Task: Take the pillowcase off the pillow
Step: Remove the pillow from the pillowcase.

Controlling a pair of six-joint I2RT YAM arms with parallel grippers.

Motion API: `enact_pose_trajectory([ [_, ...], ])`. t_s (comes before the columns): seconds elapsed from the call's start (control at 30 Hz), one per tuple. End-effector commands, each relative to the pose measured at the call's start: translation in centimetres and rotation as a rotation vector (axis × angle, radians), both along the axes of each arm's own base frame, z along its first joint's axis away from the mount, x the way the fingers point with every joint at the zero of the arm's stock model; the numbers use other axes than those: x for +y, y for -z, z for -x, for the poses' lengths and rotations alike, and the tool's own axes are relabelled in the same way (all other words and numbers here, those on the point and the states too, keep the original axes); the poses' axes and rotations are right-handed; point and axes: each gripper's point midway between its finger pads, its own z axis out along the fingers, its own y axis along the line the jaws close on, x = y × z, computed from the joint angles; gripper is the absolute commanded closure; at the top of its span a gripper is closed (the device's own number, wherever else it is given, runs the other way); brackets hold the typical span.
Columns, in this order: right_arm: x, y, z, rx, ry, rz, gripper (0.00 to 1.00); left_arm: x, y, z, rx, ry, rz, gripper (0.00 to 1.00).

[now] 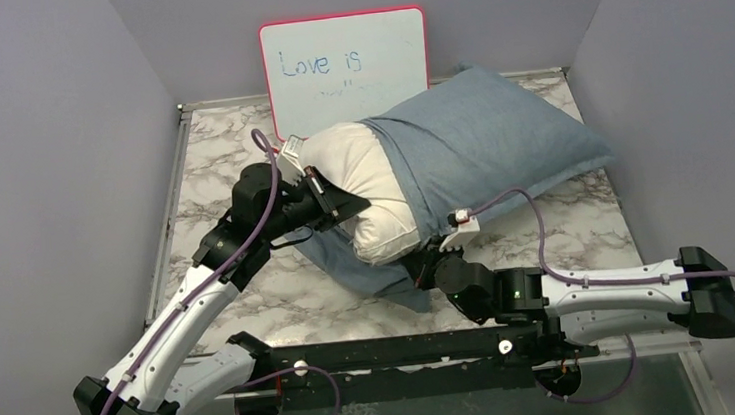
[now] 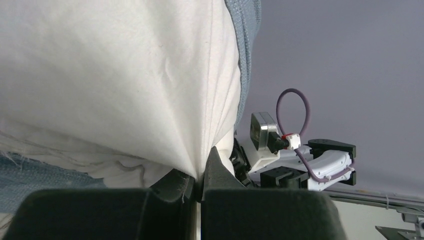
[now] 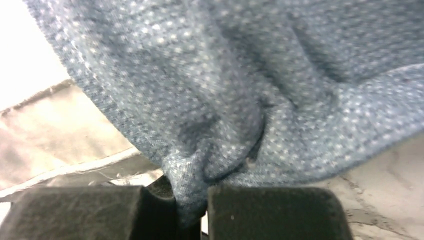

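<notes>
Pillowcase [image 1: 498,141] partway off pillow [image 1: 361,183], both gripped

Robot lab test cell. Plain lilac-grey walls [image 1: 37,146] box in three sides. Marble-print table [image 1: 585,219]. Left arm [image 1: 187,309] and right arm [image 1: 612,291] bolted to a black rail [image 1: 406,350] at the near edge, purple cables [image 1: 267,176] looped along them. Red-framed whiteboard [image 1: 345,64], handwritten "Love is", propped at the back.
</notes>
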Motion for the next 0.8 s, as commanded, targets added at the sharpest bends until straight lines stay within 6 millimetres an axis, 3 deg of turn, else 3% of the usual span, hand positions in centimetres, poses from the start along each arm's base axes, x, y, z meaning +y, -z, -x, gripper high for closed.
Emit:
enact_pose_trajectory([
  [0.0, -4.8, 1.5, -2.2, -0.057, 0.114, 0.187, 0.97, 0.2, -7.0, -0.3, -0.210, -0.005, 0.093, 1.00],
  [0.1, -6.5, 4.0, -2.5, 0.024, 0.067, 0.297, 0.99, 0.4, -7.2, -0.5, -0.225, -0.013, 0.062, 1.00],
  [0.3, -7.0, 8.6, -0.2, 0.186, -0.003, 0.346, 0.99, 0.0, -8.3, -0.7, -0.250, 0.004, 0.072, 1.00],
  [0.4, -7.2, 9.1, 0.2, 0.230, 0.011, 0.343, 0.99, 0.1, -8.5, -0.6, -0.254, 0.000, 0.074, 1.00],
  [0.47, -5.8, 7.9, 0.7, 0.226, -0.063, 0.304, 0.97, 0.2, -8.2, -0.6, -0.249, -0.002, 0.070, 1.00],
  [0.53, -3.9, 5.6, 1.3, 0.186, -0.180, 0.262, 0.89, 0.2, -7.7, -0.5, -0.241, -0.002, 0.062, 1.00],
  [0.7, -0.6, -1.4, 3.3, 0.005, -0.470, 0.163, 0.42, 0.3, -5.9, -0.6, -0.213, -0.008, 0.042, 1.00],
  [0.77, -0.1, -3.5, 4.2, -0.056, -0.556, 0.143, 0.31, 0.4, -5.1, -0.7, -0.199, -0.016, 0.033, 1.00],
])
